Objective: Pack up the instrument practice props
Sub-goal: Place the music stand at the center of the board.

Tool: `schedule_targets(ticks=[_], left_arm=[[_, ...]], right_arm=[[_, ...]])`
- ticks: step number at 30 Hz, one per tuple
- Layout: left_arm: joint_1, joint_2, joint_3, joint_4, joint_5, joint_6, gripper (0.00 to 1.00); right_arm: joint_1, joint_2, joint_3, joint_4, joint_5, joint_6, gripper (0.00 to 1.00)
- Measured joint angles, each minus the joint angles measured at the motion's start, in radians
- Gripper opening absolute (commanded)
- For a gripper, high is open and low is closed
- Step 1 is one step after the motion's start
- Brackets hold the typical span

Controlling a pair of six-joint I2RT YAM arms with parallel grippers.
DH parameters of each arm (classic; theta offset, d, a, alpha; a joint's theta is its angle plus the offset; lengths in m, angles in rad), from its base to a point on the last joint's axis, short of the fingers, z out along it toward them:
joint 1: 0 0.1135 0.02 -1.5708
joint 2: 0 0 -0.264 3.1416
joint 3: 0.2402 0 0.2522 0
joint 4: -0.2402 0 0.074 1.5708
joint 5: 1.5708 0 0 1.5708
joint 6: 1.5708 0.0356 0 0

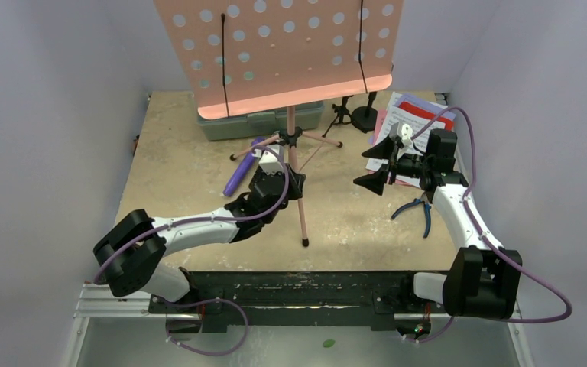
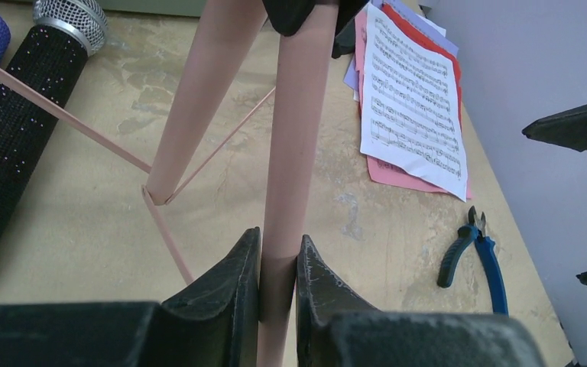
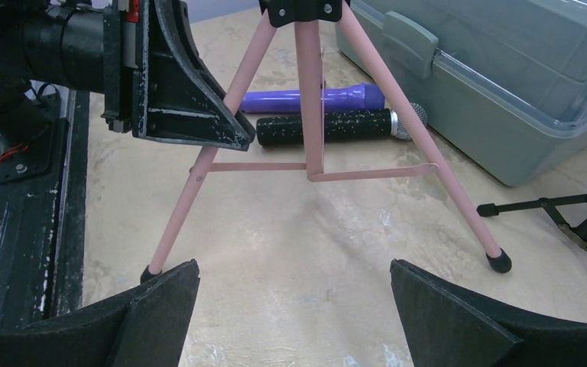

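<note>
Looking from the top, the pink tripod (image 1: 300, 214) stands mid-surface with its pink tray (image 1: 275, 53) high up. The left gripper (image 1: 284, 183) is at its near leg; the right gripper (image 1: 372, 167) hangs by the sheet-music pages (image 1: 413, 109). From the left wrist, the jaws pinch that leg tight. From the right wrist, the jaws are spread wide, holding nothing, and the purple microphone (image 3: 306, 98) and black microphone (image 3: 329, 126) lie side by side behind the tripod.

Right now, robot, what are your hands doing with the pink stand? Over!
Left gripper shut on a leg of the pink metal tripod. Right gripper open, empty, facing it. Blue-handled pliers lie beside the right arm, untouched. Over.
</note>
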Motion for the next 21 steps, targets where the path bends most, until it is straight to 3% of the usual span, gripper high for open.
schedule_targets(ticks=[13,19,21], left_arm=[[-0.097,0.071,0.086,-0.067,-0.134,-0.153,0.0],[-0.098,0.077,0.092,-0.066,-0.118,-0.175,0.45],[-0.097,0.076,0.088,-0.064,-0.1,-0.195,0.56]], right_arm=[[0.0,0.0,0.0,0.0,0.005,0.0,0.99],[0.0,0.008,0.0,0.0,0.018,0.0,0.99],[0.0,0.013,0.0,0.0,0.018,0.0,0.99]])
